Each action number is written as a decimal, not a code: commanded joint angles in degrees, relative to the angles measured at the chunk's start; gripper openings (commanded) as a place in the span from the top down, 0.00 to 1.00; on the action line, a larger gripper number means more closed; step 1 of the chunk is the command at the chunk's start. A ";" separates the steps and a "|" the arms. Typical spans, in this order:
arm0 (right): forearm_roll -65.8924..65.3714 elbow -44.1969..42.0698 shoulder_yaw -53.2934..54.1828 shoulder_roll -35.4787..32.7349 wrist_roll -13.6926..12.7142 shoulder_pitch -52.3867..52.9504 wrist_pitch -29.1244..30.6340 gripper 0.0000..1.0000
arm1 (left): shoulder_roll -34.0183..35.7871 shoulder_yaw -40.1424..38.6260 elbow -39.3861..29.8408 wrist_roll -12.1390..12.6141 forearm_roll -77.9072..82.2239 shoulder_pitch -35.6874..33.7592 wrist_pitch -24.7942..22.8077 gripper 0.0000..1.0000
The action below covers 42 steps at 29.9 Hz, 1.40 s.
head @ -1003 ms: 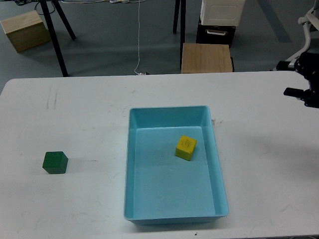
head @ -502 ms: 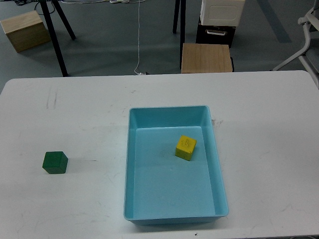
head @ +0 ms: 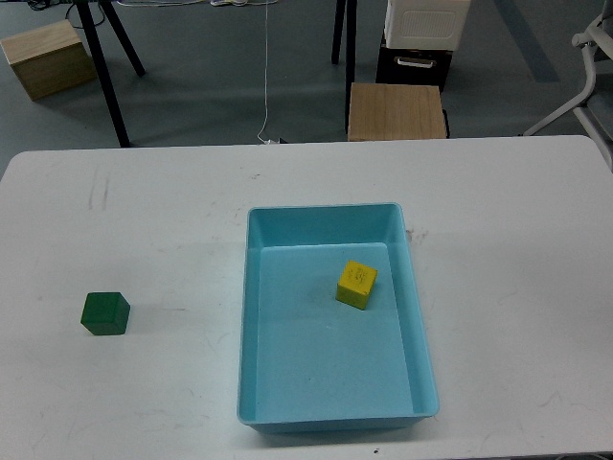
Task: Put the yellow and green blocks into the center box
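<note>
Yellow block (head: 356,285) inside blue tray (head: 330,414)

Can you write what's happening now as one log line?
yellow block: in tray | green block: on table, left of tray | arms: not in view

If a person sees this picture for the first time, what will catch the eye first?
The light blue tray in the middle of the white table, with the yellow block inside it toward its far right. Next, the green block, alone on the table well left of the tray.
</note>
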 commanded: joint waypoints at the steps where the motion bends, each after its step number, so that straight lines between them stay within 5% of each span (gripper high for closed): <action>1: -0.15 -0.05 0.00 0.02 0.03 0.00 0.13 0.02 | 2.80 -0.32 -1.11 0.00 6.58 -1.35 0.03 0.00; 13: -0.50 0.12 -0.17 0.11 -0.06 -0.18 0.31 0.02 | 3.24 -0.32 -3.47 0.35 10.02 -10.32 0.03 0.00; 20: -0.68 0.21 -0.17 0.02 -0.06 0.00 0.48 0.02 | 4.03 -0.14 -7.17 0.44 24.94 -14.02 0.03 0.00; 29: -0.85 0.38 -0.17 0.55 -0.06 -0.09 0.48 0.02 | 7.20 -1.11 -24.12 0.44 41.83 -12.53 0.03 0.00; 42: -1.20 0.30 -0.17 0.46 -0.06 0.18 0.84 0.02 | 8.96 -3.22 -38.46 0.53 72.07 -12.34 0.03 0.00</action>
